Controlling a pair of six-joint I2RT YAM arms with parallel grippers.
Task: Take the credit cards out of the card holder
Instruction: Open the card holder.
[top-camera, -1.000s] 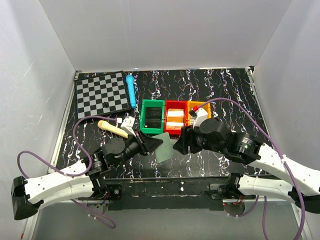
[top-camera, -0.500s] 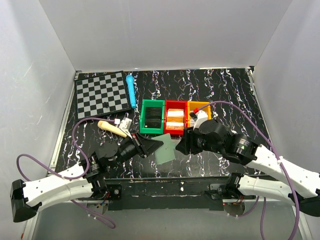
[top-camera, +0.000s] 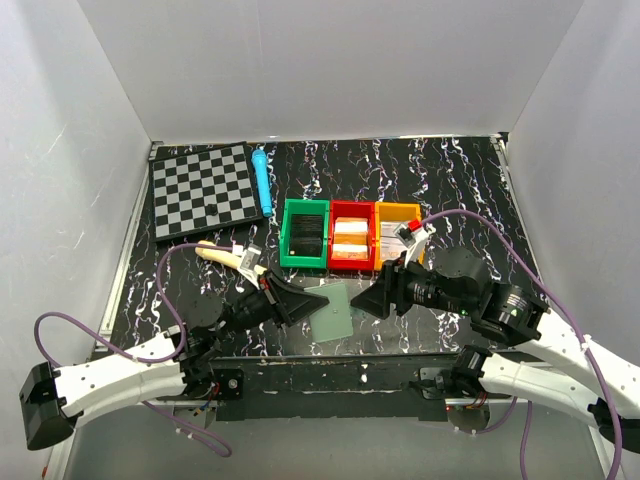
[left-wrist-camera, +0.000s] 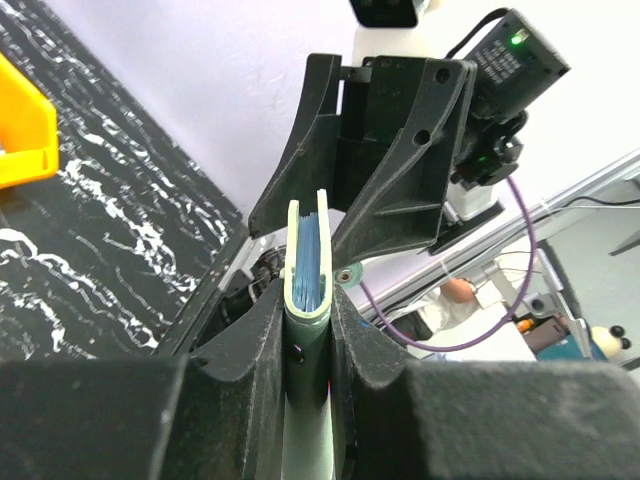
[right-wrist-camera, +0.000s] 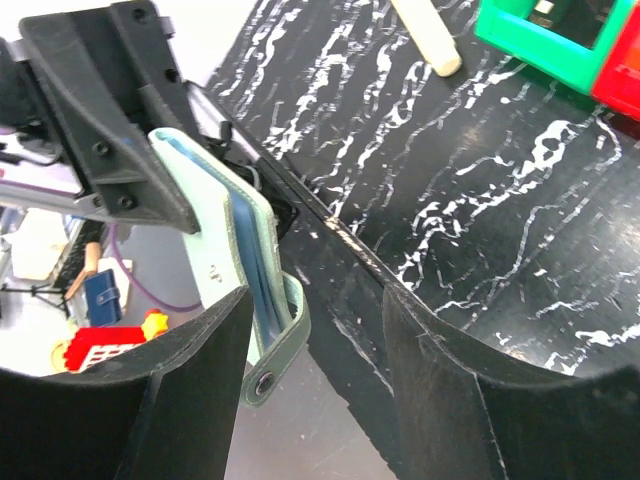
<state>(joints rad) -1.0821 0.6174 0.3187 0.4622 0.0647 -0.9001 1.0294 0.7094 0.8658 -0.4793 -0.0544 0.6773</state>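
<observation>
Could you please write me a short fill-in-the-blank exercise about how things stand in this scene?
The left hand is shut on the ____. The right hand, opposite it, has its jaws ____. Beside the checkerboard lies a ____ toy microphone.
Missing words: card holder; open; blue.

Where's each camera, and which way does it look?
Top: high behind the arms, looking down at the table; both arms show.
Left wrist: on the left arm, facing the right gripper; left gripper shut on the card holder.
Right wrist: on the right arm, facing the card holder; right gripper open.
Shared: both wrists see the card holder.
</observation>
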